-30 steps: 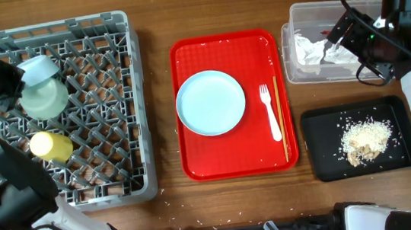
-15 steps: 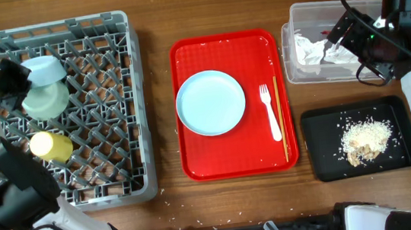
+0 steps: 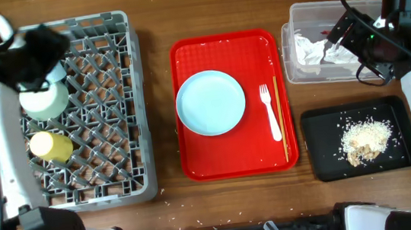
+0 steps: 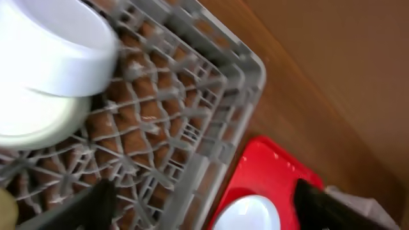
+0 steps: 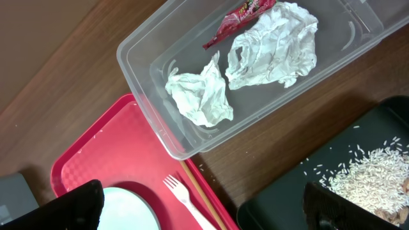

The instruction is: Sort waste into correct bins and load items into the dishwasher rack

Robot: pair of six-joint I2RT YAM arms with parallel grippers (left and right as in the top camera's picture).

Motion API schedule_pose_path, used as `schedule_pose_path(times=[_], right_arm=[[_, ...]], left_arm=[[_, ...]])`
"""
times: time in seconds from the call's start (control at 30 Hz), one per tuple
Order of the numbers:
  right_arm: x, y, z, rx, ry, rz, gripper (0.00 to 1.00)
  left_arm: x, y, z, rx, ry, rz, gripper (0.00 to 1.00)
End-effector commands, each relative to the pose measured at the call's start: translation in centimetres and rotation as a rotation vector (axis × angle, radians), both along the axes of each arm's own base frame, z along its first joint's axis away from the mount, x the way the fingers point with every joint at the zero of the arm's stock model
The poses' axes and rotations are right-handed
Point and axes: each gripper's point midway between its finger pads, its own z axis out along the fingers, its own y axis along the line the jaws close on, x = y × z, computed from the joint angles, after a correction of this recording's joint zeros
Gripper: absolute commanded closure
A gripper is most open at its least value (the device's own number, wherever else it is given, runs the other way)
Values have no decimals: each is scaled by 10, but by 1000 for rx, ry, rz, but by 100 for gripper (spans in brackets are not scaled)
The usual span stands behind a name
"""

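The grey dishwasher rack [image 3: 109, 140] holds a pale green bowl [image 3: 44, 104], a small blue dish [image 4: 51, 45] resting on the bowl's rim, and a yellow cup [image 3: 50, 147]. My left gripper [image 3: 39, 50] hovers open above the dish with nothing in it; its fingers [image 4: 83, 204] show wide apart. On the red tray [image 3: 227, 51] lie the light blue plate [image 3: 210, 103], white fork [image 3: 270, 112] and chopsticks [image 3: 281, 118]. The clear tub [image 5: 147, 70] holds napkins [image 5: 271, 45] and a red wrapper [image 5: 239, 16]. My right gripper [image 3: 346, 35] hangs open over it.
A flat black tray [image 3: 323, 141] with a heap of rice [image 3: 365, 138] sits at the front right, close to the tub and the red tray's right edge. Bare wood lies between the rack and the red tray.
My left gripper drew up from the small blue dish and opened. The dish stays on the bowl in the rack. The right arm has not moved.
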Motion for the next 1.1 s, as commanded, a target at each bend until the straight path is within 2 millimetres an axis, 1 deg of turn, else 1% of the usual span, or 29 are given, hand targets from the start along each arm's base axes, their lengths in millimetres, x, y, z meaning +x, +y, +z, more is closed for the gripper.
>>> schedule_pose_path(times=[0.0,0.07,0.13,0.17,0.2,0.27,0.3,0.4,0.47,0.6,0.67,0.77,0.83,0.93,1.0,1.07], right_arm=[[3,-4,4,-12,-11,-15,0],[3,-4,4,-12,-11,-15,0],[3,-4,4,-11,-11,-16,0],[3,-4,4,-12,-11,-15,0],[3,-4,4,-11,-11,-16,0],[3,-4,4,-12,-11,-15,0],[3,-4,4,-11,-11,-16,0],[3,-4,4,-11,-11,-16,0],[3,-4,4,-12,-11,-15,0],[3,-4,4,-11,-11,-16,0],[3,-4,4,-12,-11,-15,0],[3,-4,4,-12,-11,-15,0],[3,-4,4,-12,-11,-15,0],[3,-4,4,-12,-11,-15,0],[3,-4,4,-12,-11,-15,0],[3,-4,4,-12,-11,-15,0]], left_arm=[[7,-24,-27,61,74,-88,10],[10,-31,-39,74,105,-103,9],[13,-28,-51,90,135,-93,8],[15,-23,-54,112,141,-79,8],[19,-8,-55,170,137,-31,8],[21,11,-54,220,140,70,7],[20,20,-54,225,146,128,8],[16,35,-54,204,157,221,6],[9,51,-56,181,177,324,7],[-19,88,-64,60,251,608,8],[-29,98,-67,21,277,645,9],[-34,103,-72,-32,300,654,10],[-30,102,-80,-49,311,648,9],[-12,95,-97,-119,309,609,9],[1,95,-109,-150,300,593,9],[9,97,-120,-158,300,590,9]])
